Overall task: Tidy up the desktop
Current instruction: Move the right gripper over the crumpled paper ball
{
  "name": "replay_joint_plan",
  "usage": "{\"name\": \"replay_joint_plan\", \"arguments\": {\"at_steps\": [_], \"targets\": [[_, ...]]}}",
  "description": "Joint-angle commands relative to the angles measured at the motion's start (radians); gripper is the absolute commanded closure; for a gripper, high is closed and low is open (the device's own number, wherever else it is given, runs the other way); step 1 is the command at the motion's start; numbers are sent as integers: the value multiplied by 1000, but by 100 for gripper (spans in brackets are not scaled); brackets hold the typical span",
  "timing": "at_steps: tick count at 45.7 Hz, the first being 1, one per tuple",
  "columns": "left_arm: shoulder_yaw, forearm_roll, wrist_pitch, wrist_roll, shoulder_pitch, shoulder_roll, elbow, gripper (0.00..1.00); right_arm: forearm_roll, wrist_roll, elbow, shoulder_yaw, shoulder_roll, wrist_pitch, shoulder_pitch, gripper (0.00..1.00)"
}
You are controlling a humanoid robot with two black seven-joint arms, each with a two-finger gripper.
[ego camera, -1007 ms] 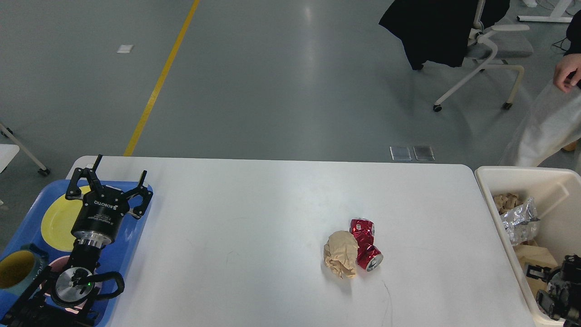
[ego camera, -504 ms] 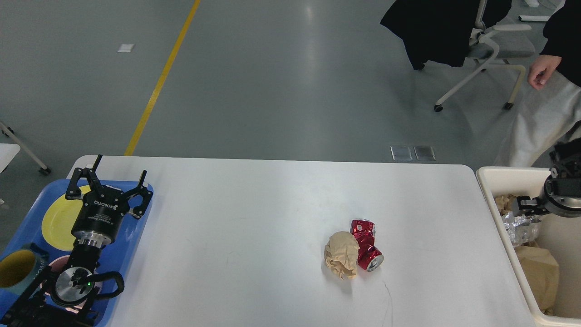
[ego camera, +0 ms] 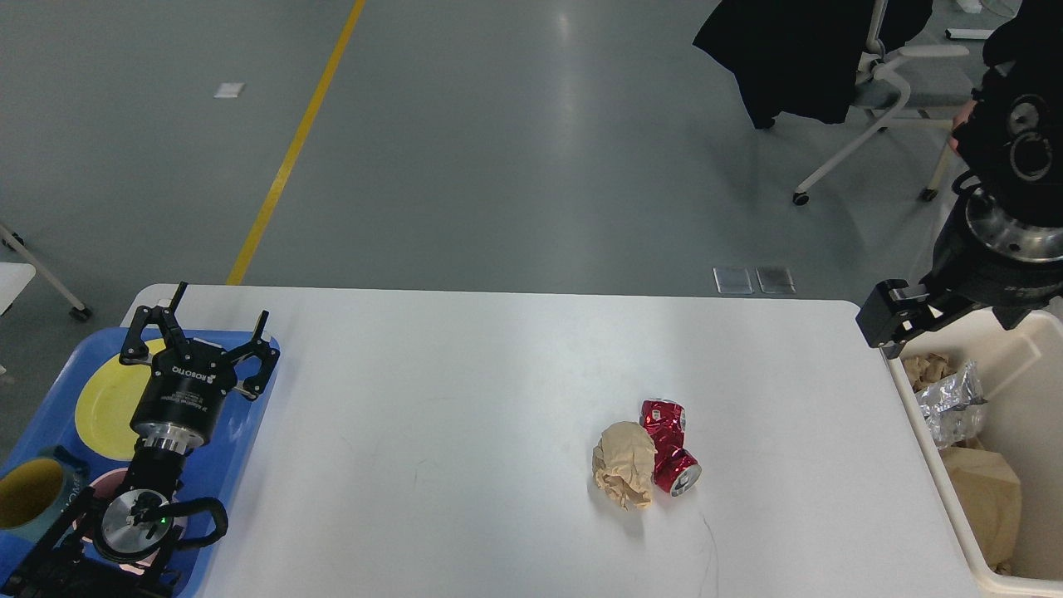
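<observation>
The white desktop [ego camera: 465,399] carries a crumpled tan paper ball [ego camera: 624,473] and, touching its right side, a crushed red can [ego camera: 669,449], both right of centre. My left gripper [ego camera: 196,326] hovers open over the blue tray [ego camera: 249,432] at the left edge, with nothing between its fingers. My right arm hangs high at the right edge. The dark tip of its gripper [ego camera: 887,320] is above the table's far right corner, by the bin's rim. Only one blocky finger shows, so its state is unclear.
A cream-white bin [ego camera: 1017,581] beside the table's right end holds foil and brown paper. The tray bears a yellow plate [ego camera: 104,399], a yellow-lined mug [ego camera: 29,494] and a pink bowl. An office chair [ego camera: 897,91] with a black coat stands on the floor beyond.
My right arm has swung up from the lower right corner, past the bin, to high at the right edge. The person behind is now mostly covered by it. The left arm and rubbish are unmoved.
</observation>
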Motion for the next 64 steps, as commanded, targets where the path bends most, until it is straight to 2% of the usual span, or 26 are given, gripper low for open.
{"name": "replay_joint_plan", "arguments": {"at_steps": [1, 2, 3, 4, 7, 20, 27, 33, 38, 41, 44, 50, 56, 64], "targets": [[0, 0, 0, 0, 0, 0, 0, 4, 24, 52, 67, -8, 5, 7, 79, 0], [0, 0, 0, 0, 1, 0, 0, 4, 22, 79, 69, -9, 12, 4, 80, 0], [0, 0, 0, 0, 0, 0, 0, 4, 22, 145, 69, -18, 21, -7, 80, 0], [0, 0, 0, 0, 0, 0, 0, 4, 22, 174, 69, -26, 24, -11, 80, 0], [0, 0, 0, 0, 1, 0, 0, 4, 22, 221, 69, -45, 30, -27, 80, 0], [0, 0, 0, 0, 0, 0, 0, 4, 26, 216, 63, -39, 28, 1, 73, 0], [0, 0, 0, 0, 0, 0, 0, 4, 29, 215, 26, -11, 44, -19, 5, 0], [0, 0, 0, 0, 0, 0, 0, 4, 67, 213, -45, 79, 48, -137, -145, 0], [0, 0, 0, 0, 1, 0, 0, 4, 140, 187, -106, 217, 77, -245, -324, 0], [0, 0, 0, 0, 0, 0, 0, 4, 170, 166, -129, 296, 134, -306, -404, 0], [0, 0, 0, 0, 0, 0, 0, 4, 174, 123, -157, 369, 200, -386, -482, 0], [0, 0, 0, 0, 0, 0, 0, 4, 161, 6, -281, 463, 289, -510, -683, 0], [0, 0, 0, 0, 0, 0, 0, 4, 154, -5, -433, 463, 375, -531, -853, 0], [0, 0, 0, 0, 0, 0, 0, 4, 113, -14, -565, 463, 389, -548, -975, 0]]}}
